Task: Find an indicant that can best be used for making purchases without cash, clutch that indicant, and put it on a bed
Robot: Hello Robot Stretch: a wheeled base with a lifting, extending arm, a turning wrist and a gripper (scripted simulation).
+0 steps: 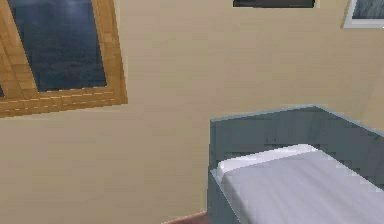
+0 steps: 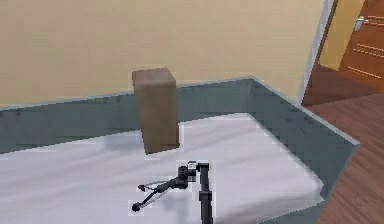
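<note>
A bed (image 2: 90, 175) with a white mattress and a grey-blue frame spans the arm side view. The same kind of bed (image 1: 300, 180), with a white mattress, lies at the forward view's lower right. My gripper (image 2: 140, 202) reaches out over the mattress from the dark arm (image 2: 205, 200) at the bottom edge. A small dark blob sits at the fingers' end, and I cannot tell whether the gripper holds anything. A tall brown block (image 2: 156, 110) stands upright on the mattress beyond the gripper.
A wood-framed window (image 1: 60, 55) is set in the cream wall at the forward view's left, with two framed pictures (image 1: 365, 12) at the top. A wooden door (image 2: 360, 45) and brown wooden floor (image 2: 355, 120) lie past the bed's end at the arm side view's right.
</note>
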